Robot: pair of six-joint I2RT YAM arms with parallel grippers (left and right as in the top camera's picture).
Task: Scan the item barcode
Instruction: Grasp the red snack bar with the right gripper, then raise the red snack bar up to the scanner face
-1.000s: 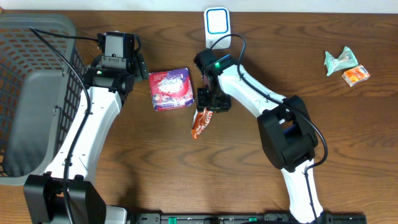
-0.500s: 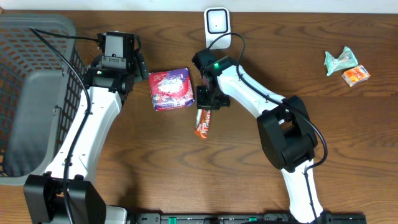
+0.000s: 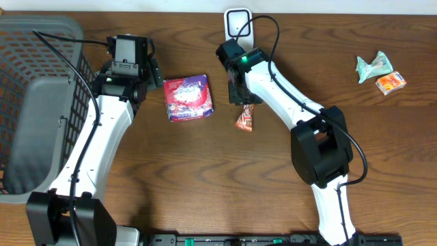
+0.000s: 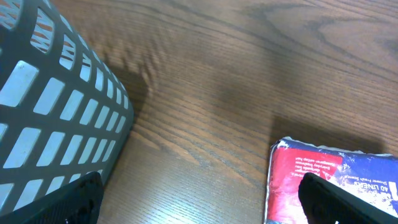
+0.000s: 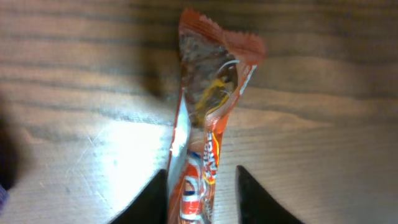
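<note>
Snack packet [image 3: 245, 120], orange and crinkled, shows in the overhead view just below the right gripper [image 3: 242, 106], a little in front of the white scanner [image 3: 237, 24], with a purple box [image 3: 188, 98] to its left. From the left wrist, the left gripper [image 4: 214, 208] is spread wide and empty between basket [image 4: 56, 106] and box. From the right wrist, the fingers [image 5: 149, 199] narrowly flank the packet's end; a real pinch cannot be confirmed. It looks light, soft and slippery, and is probably best gripped across a crimped end.
</note>
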